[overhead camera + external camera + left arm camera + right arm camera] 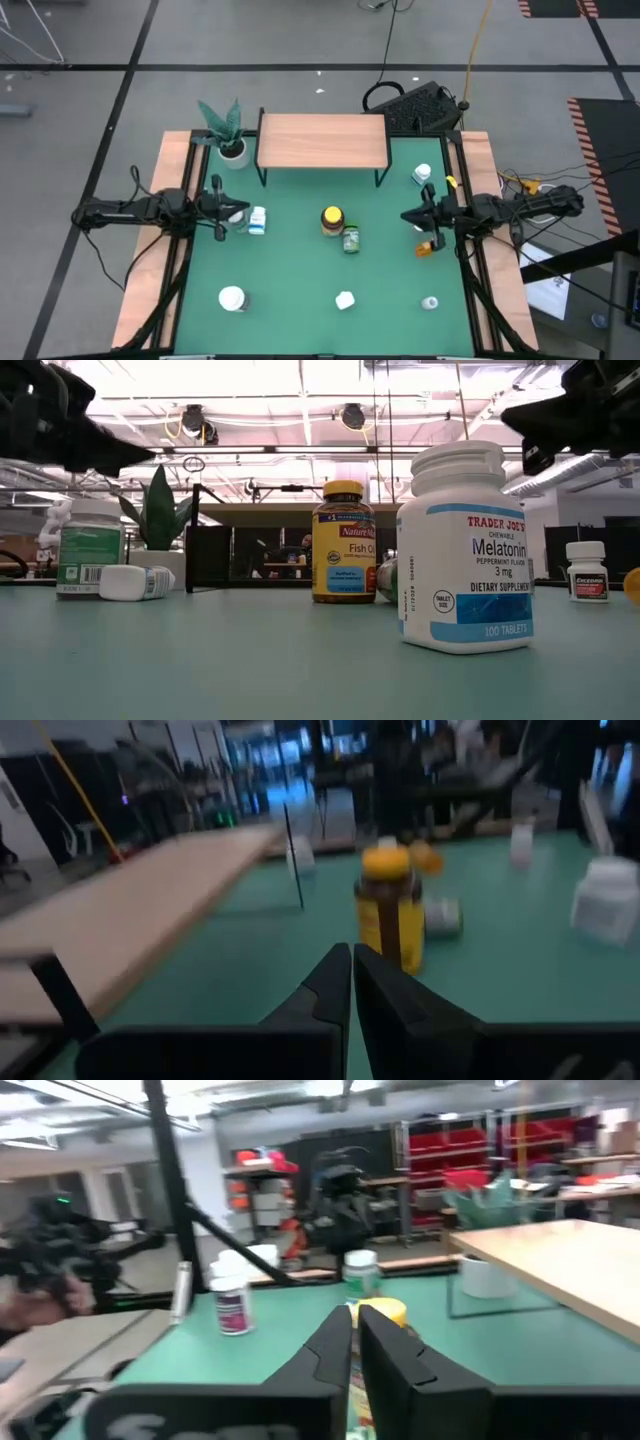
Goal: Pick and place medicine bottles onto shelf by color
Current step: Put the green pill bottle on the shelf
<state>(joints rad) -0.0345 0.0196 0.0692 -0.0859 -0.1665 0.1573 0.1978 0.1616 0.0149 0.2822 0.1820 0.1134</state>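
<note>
A grey floor crossed by dark tape lines is surrounding the green table, with a black power strip and a yellow cable lying toward one o'clock of it. Striped hazard tape is running along the floor at three o'clock. Overhead, bright ceiling lights are glowing above round hanging fixtures, and red storage racks are standing far back.

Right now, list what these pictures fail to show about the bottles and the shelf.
- Shelf: in the low view only a dark leg and the board's edge show; the board's top is out of sight.
- Orange bottle: in the high view the right gripper and its arm partly cover it; the label is unreadable.
- Amber bottle: blurred in the left wrist view; its label is readable only in the low view.
- Small bottle near the front edge: too small to identify.
</note>
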